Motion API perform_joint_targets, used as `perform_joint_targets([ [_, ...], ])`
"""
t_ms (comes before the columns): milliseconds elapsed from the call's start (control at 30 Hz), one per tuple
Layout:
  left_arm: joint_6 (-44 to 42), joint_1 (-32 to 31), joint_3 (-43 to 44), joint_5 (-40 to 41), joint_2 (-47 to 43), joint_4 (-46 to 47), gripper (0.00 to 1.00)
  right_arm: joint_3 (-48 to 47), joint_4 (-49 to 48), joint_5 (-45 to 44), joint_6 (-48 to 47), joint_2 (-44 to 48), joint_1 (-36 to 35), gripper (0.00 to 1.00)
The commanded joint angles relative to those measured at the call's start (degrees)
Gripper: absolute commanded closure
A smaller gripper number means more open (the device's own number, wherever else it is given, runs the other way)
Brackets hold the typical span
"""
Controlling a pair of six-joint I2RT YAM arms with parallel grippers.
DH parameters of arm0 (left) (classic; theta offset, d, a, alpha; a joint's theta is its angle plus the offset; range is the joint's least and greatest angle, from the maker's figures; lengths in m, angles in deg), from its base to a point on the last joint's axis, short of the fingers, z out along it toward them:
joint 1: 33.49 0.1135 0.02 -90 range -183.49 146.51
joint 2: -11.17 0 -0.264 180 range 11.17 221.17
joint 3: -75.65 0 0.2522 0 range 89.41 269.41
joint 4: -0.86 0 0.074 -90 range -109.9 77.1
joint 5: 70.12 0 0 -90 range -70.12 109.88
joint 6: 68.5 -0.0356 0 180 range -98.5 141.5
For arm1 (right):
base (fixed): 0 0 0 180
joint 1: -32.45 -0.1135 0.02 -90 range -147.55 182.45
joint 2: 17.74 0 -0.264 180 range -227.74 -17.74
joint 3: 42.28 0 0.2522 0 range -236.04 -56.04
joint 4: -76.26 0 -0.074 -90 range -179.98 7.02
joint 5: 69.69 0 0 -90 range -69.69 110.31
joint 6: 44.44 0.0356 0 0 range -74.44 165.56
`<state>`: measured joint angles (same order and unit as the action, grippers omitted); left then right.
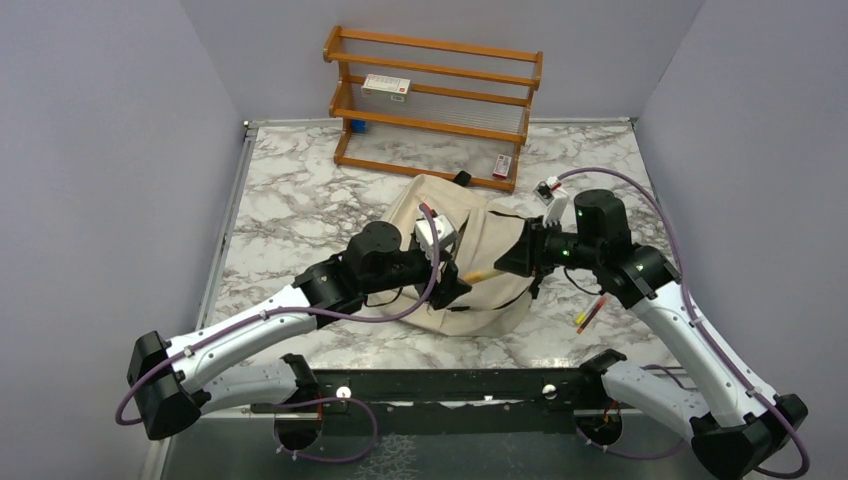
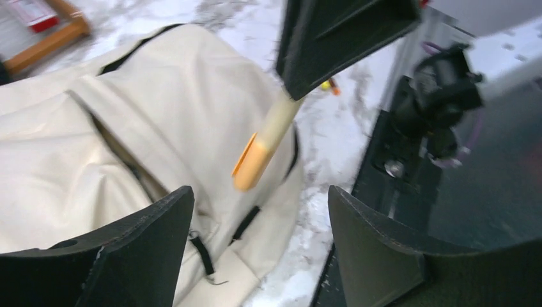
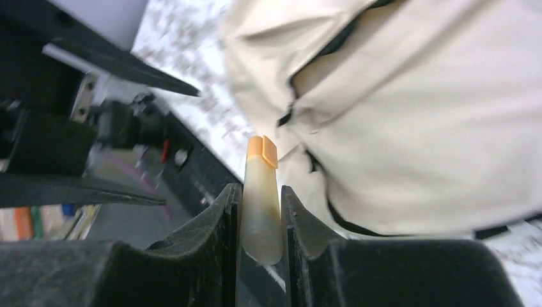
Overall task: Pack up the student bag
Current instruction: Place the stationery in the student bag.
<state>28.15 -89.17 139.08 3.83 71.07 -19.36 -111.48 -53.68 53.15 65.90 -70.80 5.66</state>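
Observation:
The student bag (image 1: 500, 300) is a beige fabric backpack lying in the middle of the marble table, its zip opening (image 3: 307, 61) gaping slightly. My right gripper (image 3: 261, 190) is shut on a cream highlighter with an orange cap (image 3: 262, 192), holding it over the bag's near side. The left wrist view shows that highlighter (image 2: 265, 144) hanging from the right fingers (image 2: 332, 38). My left gripper (image 2: 259, 236) stands open just short of the orange cap, with nothing between its fingers. From above, the left gripper (image 1: 452, 285) and right gripper (image 1: 505, 262) face each other with the highlighter (image 1: 478, 273) between them.
A wooden rack (image 1: 435, 100) stands at the back with a white and red box (image 1: 387, 87) on a shelf and a small box (image 1: 502, 165) at its foot. Loose pens (image 1: 588, 315) lie right of the bag. A black rail (image 1: 450, 385) runs along the near edge.

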Motion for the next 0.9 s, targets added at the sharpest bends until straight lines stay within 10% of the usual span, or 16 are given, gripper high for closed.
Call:
perform_joint_targets([
  [0,2.6,0.0,0.3,17.7,1.3,-2.2,0.23,0.7,1.8,-23.1,8.6,3.3,0.2,1.00],
  [300,3.5,0.0,7.2,26.4,14.6,-5.1,0.25,6.6,-0.8,-39.2,28.8,13.2,0.2,0.99],
  [867,2.1,0.0,12.3,37.8,28.6,-7.3,0.48,8.7,-1.7,-36.4,33.4,14.9,0.2,1.00],
])
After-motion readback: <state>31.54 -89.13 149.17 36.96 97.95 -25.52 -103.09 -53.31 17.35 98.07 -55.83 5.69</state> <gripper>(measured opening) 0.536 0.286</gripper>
